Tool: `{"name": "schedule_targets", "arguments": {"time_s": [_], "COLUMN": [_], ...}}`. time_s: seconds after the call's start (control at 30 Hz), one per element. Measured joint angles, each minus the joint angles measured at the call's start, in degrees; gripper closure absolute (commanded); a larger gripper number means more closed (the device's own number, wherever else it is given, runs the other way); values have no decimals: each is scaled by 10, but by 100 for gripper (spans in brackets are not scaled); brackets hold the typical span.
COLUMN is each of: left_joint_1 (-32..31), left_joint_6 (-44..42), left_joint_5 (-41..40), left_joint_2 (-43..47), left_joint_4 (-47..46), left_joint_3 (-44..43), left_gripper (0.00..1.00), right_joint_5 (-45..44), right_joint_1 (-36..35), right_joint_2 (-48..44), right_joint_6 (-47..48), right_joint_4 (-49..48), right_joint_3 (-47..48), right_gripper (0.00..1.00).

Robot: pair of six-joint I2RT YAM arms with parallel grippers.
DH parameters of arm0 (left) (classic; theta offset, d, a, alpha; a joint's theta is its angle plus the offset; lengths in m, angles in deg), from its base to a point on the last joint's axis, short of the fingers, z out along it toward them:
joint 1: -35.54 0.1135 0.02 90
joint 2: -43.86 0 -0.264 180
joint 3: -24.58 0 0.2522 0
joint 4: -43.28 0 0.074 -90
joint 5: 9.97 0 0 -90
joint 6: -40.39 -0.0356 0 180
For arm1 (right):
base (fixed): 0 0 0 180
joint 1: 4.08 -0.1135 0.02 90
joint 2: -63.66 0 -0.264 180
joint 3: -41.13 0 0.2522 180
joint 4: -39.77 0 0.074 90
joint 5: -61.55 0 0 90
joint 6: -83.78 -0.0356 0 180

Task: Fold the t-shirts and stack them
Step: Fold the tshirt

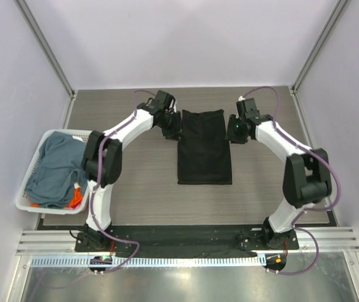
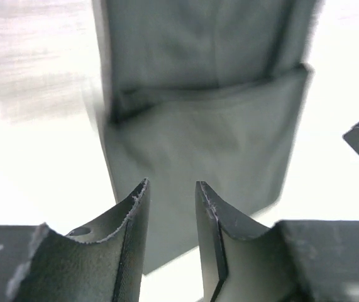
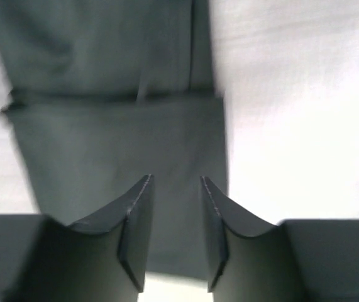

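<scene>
The left gripper (image 2: pixel 171 204) hangs with its fingers apart and nothing between them. The right gripper (image 3: pixel 175 201) is likewise parted and empty. Each sits over one side edge of the black t-shirt (image 1: pixel 204 154), which lies mid-frame in the top view, folded into a long strip on the surface (image 1: pixel 141 189) with a layer edge crossing its upper part. The cloth looks light, limp and likely to slide or unfold, so pinching all layers at the upper corners seems wise. At the left of the frame, a blue-grey t-shirt (image 1: pixel 56 167) and an orange t-shirt (image 1: pixel 75 200) lie heaped in the white basket (image 1: pixel 47 210).
</scene>
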Motion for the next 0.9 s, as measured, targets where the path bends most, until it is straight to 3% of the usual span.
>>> {"name": "schedule_targets", "arguments": {"time_s": [0.2, 0.33, 0.6, 0.9], "left_joint_1": [-9, -31, -54, -64], "left_joint_6": [8, 31, 88, 110], "left_joint_5": [5, 11, 43, 52], "left_joint_2": [193, 259, 264, 226], "left_joint_4": [-22, -56, -139, -203], "left_joint_3": [184, 297, 448, 456], "left_gripper": [60, 58, 58, 63], "right_joint_5": [36, 54, 82, 98], "right_joint_1": [0, 0, 0, 0], "right_joint_2": [-142, -179, -226, -230], "right_joint_6": [-33, -49, -74, -91], "right_joint_4": [15, 34, 21, -31], "right_joint_3": [-149, -238, -335, -370], "right_gripper": [58, 57, 57, 58]}}
